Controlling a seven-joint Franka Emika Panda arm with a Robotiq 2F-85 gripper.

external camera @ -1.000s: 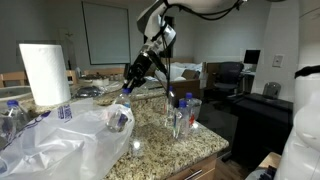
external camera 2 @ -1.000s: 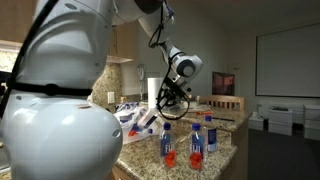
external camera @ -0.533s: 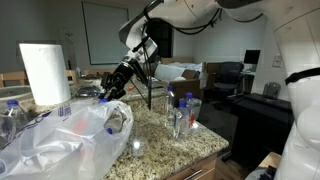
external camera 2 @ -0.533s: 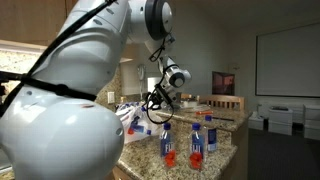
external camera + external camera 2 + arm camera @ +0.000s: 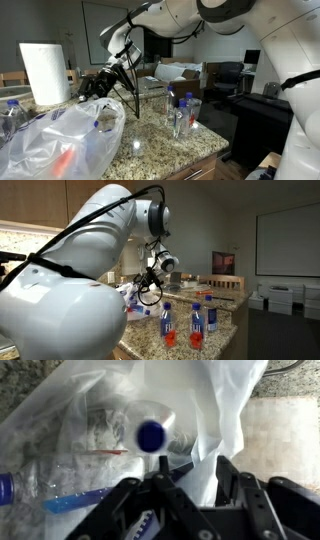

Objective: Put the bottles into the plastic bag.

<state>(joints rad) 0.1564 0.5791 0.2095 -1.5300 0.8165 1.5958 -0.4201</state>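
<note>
Your gripper (image 5: pixel 190 478) hangs with jaws apart over the plastic bag (image 5: pixel 55 145), a bottle (image 5: pixel 150 435) inside it. The standing bottles (image 5: pixel 181 112) on the table (image 5: pixel 160 142), far right, look light and slick; take them mid-body.

Gripper (image 5: pixel 192 474) in from the bottom edge, black fingers (image 5: pixel 226 472) parted, only plastic bag (image 5: pixel 225 405) showing between them. Just above, 1 bottle (image 5: pixel 150 430) seen end-on and blurred, blue cap toward the camera. A 2nd bottle (image 5: pixel 8 488) lies at the left edge under the film. Granite countertop (image 5: pixel 292 378) top corner.
</note>
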